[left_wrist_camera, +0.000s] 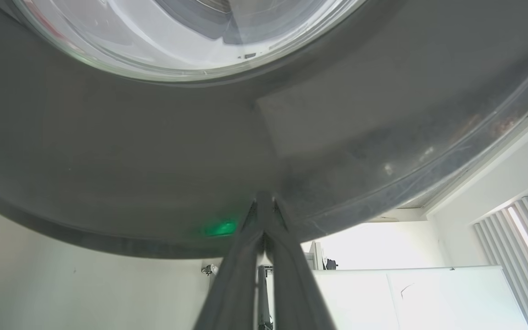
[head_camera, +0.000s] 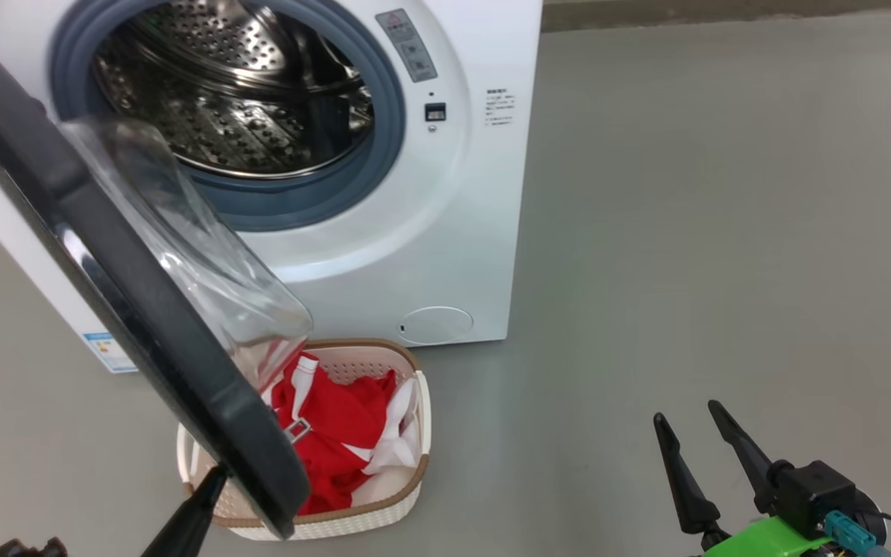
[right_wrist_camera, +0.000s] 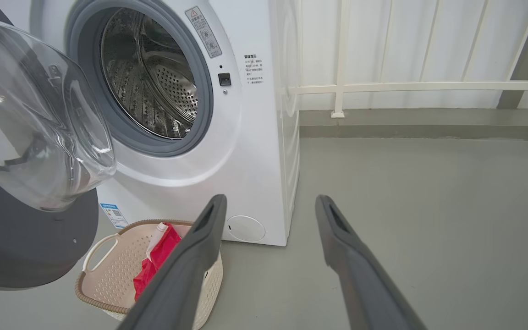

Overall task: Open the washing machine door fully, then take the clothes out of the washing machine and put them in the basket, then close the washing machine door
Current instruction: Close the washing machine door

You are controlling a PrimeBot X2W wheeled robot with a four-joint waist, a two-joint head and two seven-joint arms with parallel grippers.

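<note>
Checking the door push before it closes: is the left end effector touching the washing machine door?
Touching. In the left wrist view the shut left end effector presses its tips against the dark rim of the washing machine door.

The floor [head_camera: 724, 232] is smooth and grey, under soft even light. Behind it stands a white ribbed wall [right_wrist_camera: 429, 41] with a white rail [right_wrist_camera: 429, 86] across it and a grey skirting [right_wrist_camera: 429, 123] at its foot. In the left wrist view, pale vertical blinds [left_wrist_camera: 520, 238] let bright daylight in.
</note>
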